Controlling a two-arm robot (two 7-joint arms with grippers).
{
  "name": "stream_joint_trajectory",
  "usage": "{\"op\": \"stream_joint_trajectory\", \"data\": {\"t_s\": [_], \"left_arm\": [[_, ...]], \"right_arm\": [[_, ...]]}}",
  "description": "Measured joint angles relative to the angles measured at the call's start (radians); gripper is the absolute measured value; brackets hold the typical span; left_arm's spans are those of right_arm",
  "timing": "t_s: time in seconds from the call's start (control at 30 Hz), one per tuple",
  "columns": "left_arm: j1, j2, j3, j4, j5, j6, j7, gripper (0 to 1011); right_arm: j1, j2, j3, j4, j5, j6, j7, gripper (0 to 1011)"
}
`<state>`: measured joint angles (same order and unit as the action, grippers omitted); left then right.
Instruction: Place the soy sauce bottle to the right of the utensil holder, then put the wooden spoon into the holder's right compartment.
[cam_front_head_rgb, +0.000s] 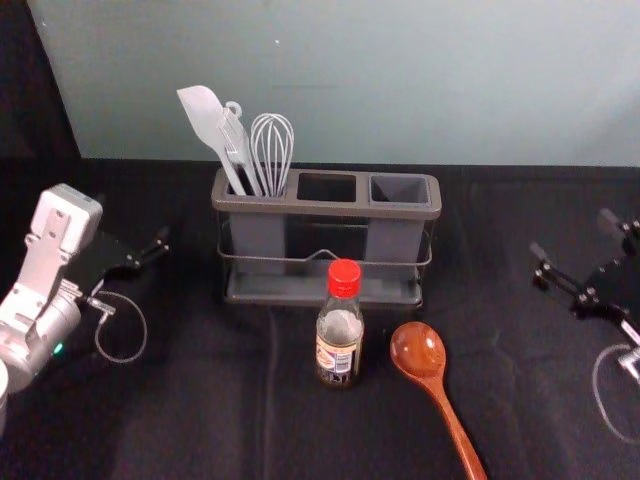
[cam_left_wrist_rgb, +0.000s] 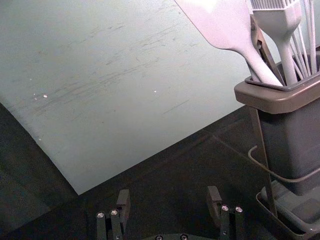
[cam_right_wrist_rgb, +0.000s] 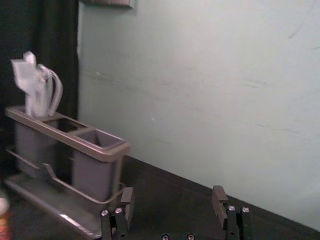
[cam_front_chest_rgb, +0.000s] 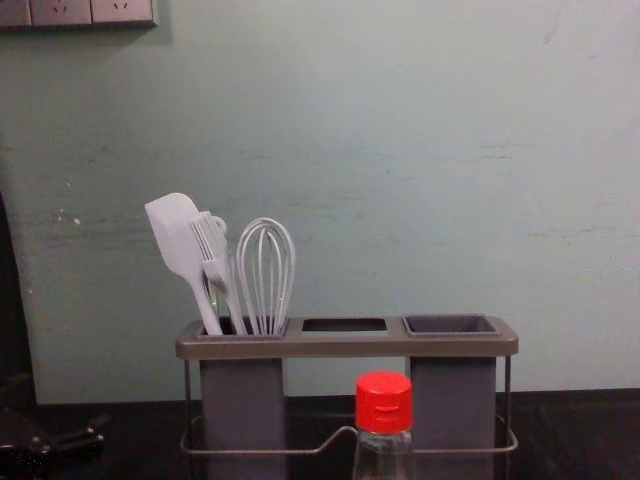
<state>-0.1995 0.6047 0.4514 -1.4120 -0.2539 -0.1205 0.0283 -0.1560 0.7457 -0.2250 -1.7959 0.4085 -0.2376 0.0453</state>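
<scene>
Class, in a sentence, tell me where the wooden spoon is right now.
In the head view, the wooden spoon lies on the black cloth, right of the soy sauce bottle.

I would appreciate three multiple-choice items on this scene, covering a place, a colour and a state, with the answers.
1. Where does the spoon lie?
A) In the holder
B) On the table, to the right of the bottle
C) On the table, to the left of the bottle

2. What colour is the cap?
A) Red
B) White
C) Green

3. How is the right gripper?
A) Shut on the spoon
B) Shut on nothing
C) Open

1: B, the head view shows its bowl and handle lying right of the bottle.
2: A, the head and chest views both show a red cap.
3: C, the right wrist view shows its fingertips well apart.
</scene>
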Motion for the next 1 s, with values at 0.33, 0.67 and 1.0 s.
{"op": "stream_joint_trajectory", "data": {"t_s": [0.33,0.67,1.0], "left_arm": [[0.000,0.000,0.000,0.000,0.000,0.000,0.000,1005],[0.000,0.000,0.000,0.000,0.000,0.000,0.000,1005],[0.000,0.000,0.000,0.000,0.000,0.000,0.000,1005]], "right_arm": [[-0.153,0.094,0.080,-0.113,0.204,-0.035,0.215,1003],[-0.093,0.126,0.009,-0.102,0.239,-0.004,0.428,1003],[0.044,0.051,-0.095,-0.029,0.209,0.070,0.547,1003]]}}
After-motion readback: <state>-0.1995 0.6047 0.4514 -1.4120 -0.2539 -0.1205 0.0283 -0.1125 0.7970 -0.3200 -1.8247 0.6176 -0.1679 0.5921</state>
